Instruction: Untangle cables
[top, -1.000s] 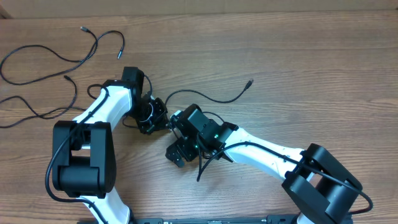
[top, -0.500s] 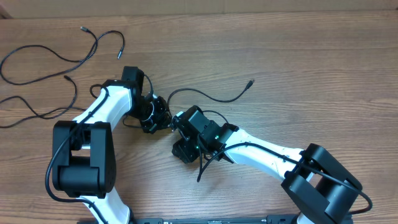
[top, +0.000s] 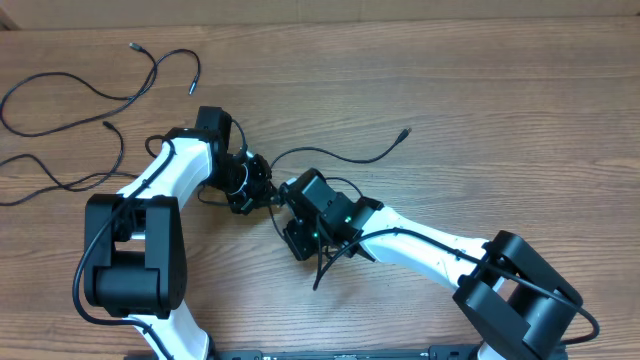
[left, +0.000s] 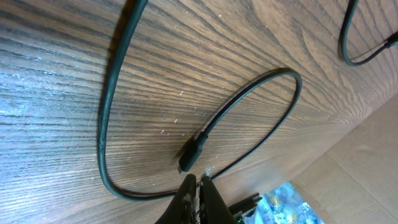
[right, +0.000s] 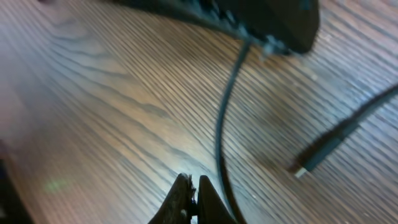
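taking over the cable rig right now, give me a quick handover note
Pincers: left pincer shut, tips right at the middle cable near its plug end; grip unclear. right pincer shut beside the same cable; grip unclear.
Cables: upper cable and lower cable lie spread at the far left of the table.
Done: those two look separated.
Left: the middle cable lies curled between the arms; straighten it and set it apart.
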